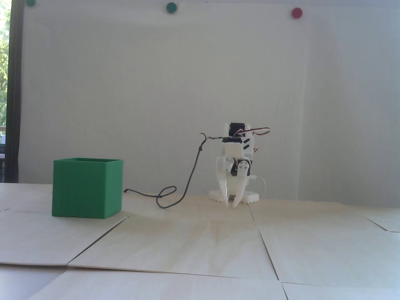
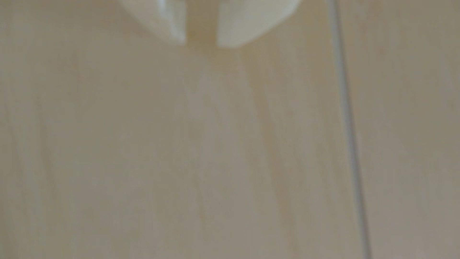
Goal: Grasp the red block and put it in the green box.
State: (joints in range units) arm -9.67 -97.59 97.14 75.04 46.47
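Note:
The green box (image 1: 87,187) stands on the wooden table at the left of the fixed view, its open top facing up. The red block shows in neither view. My white gripper (image 1: 230,203) hangs folded close to the arm's base, far to the right of the box, with its fingertips pointing down just above the table. In the wrist view the gripper (image 2: 201,44) enters from the top edge. Its two tips stand a small way apart though it is shut, with only bare wood showing between them.
A black cable (image 1: 165,197) loops on the table between the box and the arm. The table is made of pale wooden boards with seams (image 2: 348,124). Two green dots (image 1: 171,7) and a red dot (image 1: 296,12) sit on the white wall behind.

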